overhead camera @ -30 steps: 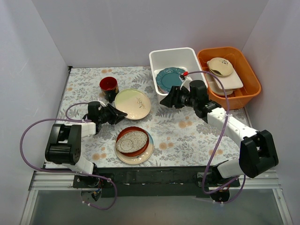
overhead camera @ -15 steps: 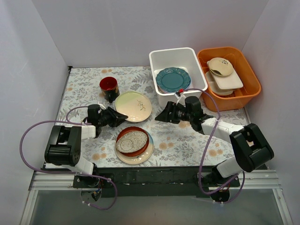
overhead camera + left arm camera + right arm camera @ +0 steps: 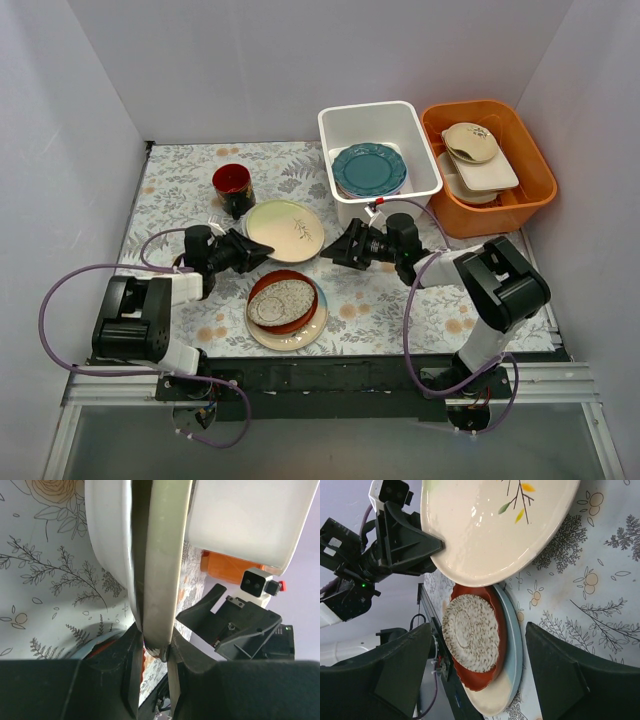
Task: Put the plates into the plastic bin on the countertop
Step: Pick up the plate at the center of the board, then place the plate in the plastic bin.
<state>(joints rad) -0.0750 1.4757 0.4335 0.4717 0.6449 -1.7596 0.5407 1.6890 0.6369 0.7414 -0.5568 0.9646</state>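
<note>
Cream plate sits mid-table, just R of the dark-red cup and just behind the stack: speckled dish in the red-brown plate, on the cream-and-blue plate.

L hand is clenched on the cream plate's L rim. The L wrist cam shows both fingers pinching the edge, plate seen edge-on. In the R wrist cam the far side looks raised off the table w/ shadow beneath; whether the whole plate is clear of it, can't tell.

R hand sits just R of the same plate, fingers spread wide and holding nothing, mouth aimed at the plate's R rim. Close to it but not touching.

Key relation: the plate lies between the two hands, L gripping one side, R facing the opposite side along roughly the same line across the plate. Plastic bin is behind and to the R of the plate, on the R arm's side, so R is the nearer arm for the drop. Teal plate is already inside the bin; orange tub is further R.

Looks like a handover: R likely needs to close on the free rim before L lets go. Risk: the plate tips if L releases early.
</note>
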